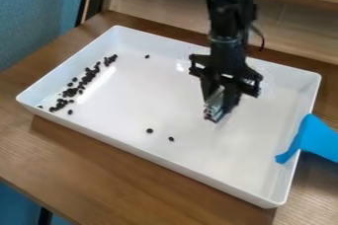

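Gripper (pixel 214 112) is hanging over white tray (pixel 142 154), can't tell how open | dark beans (pixel 70 92) are lying mostly near tray's left end, two nearer gripper | likely light, hard, rolling easily; sides probably suiting a gentle pinch

This looks like a lab, with a robot arm (pixel 228 36) above a white tray (pixel 132 100) on a wooden table (pixel 119 179).

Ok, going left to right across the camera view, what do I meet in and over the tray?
Strewn dark pellets → three loose pellets → the tool → the blue flap over the right rim.
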{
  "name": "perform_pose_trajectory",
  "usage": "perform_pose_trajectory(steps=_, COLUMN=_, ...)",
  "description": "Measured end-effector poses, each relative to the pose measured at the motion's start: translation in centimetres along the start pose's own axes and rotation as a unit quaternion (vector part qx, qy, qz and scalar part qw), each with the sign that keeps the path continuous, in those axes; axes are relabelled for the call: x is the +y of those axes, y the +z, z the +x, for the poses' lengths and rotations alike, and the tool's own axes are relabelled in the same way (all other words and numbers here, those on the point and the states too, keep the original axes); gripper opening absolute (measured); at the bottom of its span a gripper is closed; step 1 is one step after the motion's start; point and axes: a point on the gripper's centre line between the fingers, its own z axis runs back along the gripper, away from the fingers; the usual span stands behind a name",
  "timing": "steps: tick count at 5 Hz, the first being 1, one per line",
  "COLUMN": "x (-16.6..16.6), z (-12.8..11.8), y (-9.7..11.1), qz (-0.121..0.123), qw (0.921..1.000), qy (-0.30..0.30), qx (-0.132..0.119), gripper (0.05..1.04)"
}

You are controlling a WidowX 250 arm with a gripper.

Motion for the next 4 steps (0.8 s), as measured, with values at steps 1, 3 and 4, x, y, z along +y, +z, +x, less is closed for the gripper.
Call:
perform_pose_trajectory(steps=1, x=0.1, z=-0.2, y=-1.1, qz=0.002, qw=0.9999, qy=0.009, qx=0.01, gripper=0.463)
perform_pose_trajectory(steps=3, x=-0.4, z=-1.1, y=-1.4, qz=-0.013, qw=0.9997, qy=0.01, qx=0.02, gripper=0.997)
perform_pose_trajectory(steps=4, x=-0.5, z=-1.4, y=2.5, qz=-0.016, qw=0.9998, qy=0.005, qx=-0.008, gripper=1.003)
